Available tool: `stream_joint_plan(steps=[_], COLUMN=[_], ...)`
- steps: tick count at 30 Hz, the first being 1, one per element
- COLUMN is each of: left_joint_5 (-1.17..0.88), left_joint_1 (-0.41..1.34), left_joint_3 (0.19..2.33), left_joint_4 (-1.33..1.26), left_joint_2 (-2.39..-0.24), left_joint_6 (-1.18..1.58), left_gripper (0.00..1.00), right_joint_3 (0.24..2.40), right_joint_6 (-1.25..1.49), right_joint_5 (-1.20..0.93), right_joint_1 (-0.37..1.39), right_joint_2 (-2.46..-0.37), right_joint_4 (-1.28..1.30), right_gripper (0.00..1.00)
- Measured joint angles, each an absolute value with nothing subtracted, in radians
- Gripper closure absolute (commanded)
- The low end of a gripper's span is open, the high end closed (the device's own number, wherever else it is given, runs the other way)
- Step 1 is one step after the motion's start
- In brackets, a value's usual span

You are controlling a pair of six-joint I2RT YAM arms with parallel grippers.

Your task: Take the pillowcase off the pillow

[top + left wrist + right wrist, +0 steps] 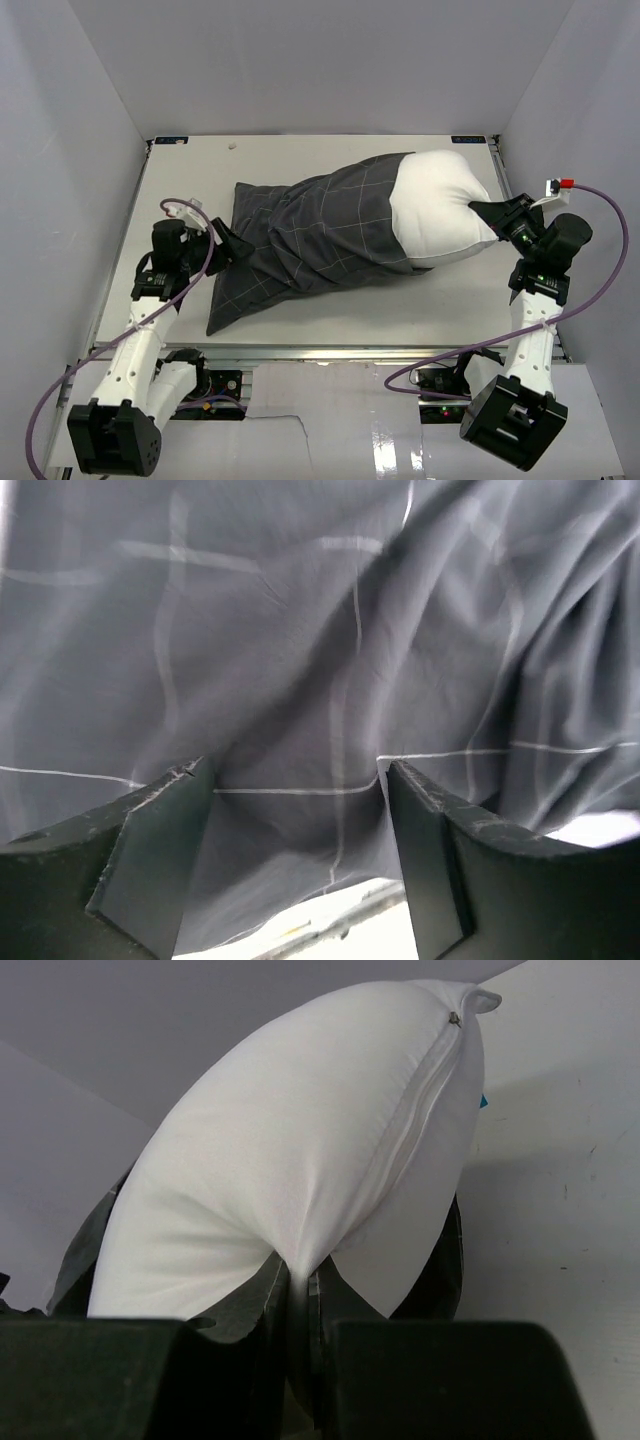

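- Lying across the counter (330, 312), the pillow (440, 205) has its long axis running left to right. It is tilted a little, so that its right end sits farther from the arm bases.
- The pillowcase (310, 245) covers the left and middle of the pillow. Its open mouth rings the pillow right of the middle, leaving the plump white right end bare.
- The case's closed left end looks slack and flat. It fans out toward the left arm, with one corner trailing to the counter's near edge.
- The right gripper (492, 215) is closed on the pillow's bare right end. Its wrist view shows white fabric pinched tight between the fingers, with the zipper seam (425, 1110) running up beside the pinch.
- The left gripper (228, 250) is at the case's left end with its fingers spread wide. Its wrist view shows the checked cloth draped just beyond them and across the gap, with nothing clamped.
- The coming move likely turns on that axis: the case must slide leftward along the pillow's length, directly away from the right gripper's anchor.
- The left arm is the nearer one to the slack end, so it seems the one to take a fresh bite of cloth and draw it left.
- A pull off that line would probably bunch the mouth against the pillow's bulge.
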State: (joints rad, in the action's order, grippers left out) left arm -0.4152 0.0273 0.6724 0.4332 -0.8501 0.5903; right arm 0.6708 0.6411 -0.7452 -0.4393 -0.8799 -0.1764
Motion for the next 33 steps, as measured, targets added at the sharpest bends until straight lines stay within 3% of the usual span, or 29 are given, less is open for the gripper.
stream_joint_plan(steps=[4, 5, 10, 21, 27, 33], left_joint_5=[-0.358, -0.331, -0.163, 0.293, 0.410, 0.398], left_joint_1=[0.117, 0.122, 0.136, 0.154, 0.162, 0.162], left_joint_3=[0.662, 0.661, 0.682, 0.959, 1.042, 1.103], left_joint_4=[0.434, 0.435, 0.445, 0.537, 0.563, 0.563], left_joint_2=[-0.896, -0.895, -0.885, -1.001, -1.002, -1.007], left_joint_6=[0.589, 0.589, 0.598, 0.567, 0.516, 0.444], left_gripper=[0.72, 1.00, 1.00, 1.00, 1.00, 1.00], right_joint_3=[0.667, 0.665, 0.661, 0.661, 0.661, 0.661], right_joint_6=[0.641, 0.641, 0.643, 0.645, 0.648, 0.649], right_joint_5=[-0.747, -0.747, -0.764, -0.778, -0.794, -0.799], right_joint_1=[-0.439, -0.439, -0.437, -0.417, -0.408, -0.408], right_joint_2=[-0.878, -0.878, -0.877, -0.855, -0.847, -0.844], right_joint_4=[-0.181, -0.184, -0.181, -0.138, -0.105, -0.106], right_gripper=[0.92, 0.92, 0.92, 0.92, 0.92, 0.92])
